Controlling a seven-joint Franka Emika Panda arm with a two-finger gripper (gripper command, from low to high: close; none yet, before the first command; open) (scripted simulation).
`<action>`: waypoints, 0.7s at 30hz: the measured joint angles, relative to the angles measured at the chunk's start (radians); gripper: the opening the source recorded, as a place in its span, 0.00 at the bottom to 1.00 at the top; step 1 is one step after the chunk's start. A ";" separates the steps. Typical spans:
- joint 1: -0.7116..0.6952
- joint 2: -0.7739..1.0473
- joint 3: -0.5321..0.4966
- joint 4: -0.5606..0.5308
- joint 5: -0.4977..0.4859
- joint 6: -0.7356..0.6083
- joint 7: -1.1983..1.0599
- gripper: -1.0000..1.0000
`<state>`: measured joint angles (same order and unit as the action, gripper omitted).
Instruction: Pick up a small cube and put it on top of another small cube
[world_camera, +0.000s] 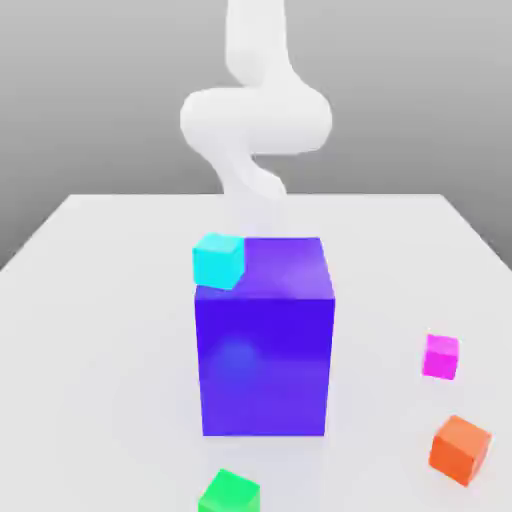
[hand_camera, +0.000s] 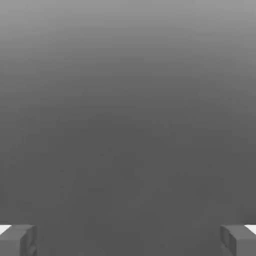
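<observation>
Exterior view: the magenta cube (world_camera: 440, 357) is seen at four o'clock on the pale surface (world_camera: 110, 350), with the orange cube (world_camera: 460, 450) nearby, toward half past four. The green cube (world_camera: 230, 493) is placed at six o'clock, partly cut off. In the hand view, the gripper's fingers are spread wide apart, with nothing held between them (hand_camera: 128, 241).

No text, label, brand, number or sign can be read anywhere, neither on the block (world_camera: 265, 365) nor on the cubes around it, the counter (world_camera: 110, 350) beneath it or the arm (world_camera: 255, 120) behind it.
</observation>
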<state>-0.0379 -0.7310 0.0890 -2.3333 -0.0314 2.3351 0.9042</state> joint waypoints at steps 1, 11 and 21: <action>-0.016 0.030 0.038 -0.014 -0.014 0.015 0.046 0.50; -0.137 0.307 0.375 -0.148 -0.169 0.156 0.485 0.50; -0.174 0.594 0.621 -0.277 -0.356 0.289 0.943 0.50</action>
<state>-0.2121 -0.1367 0.7097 -2.6107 -0.3873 2.6238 1.8471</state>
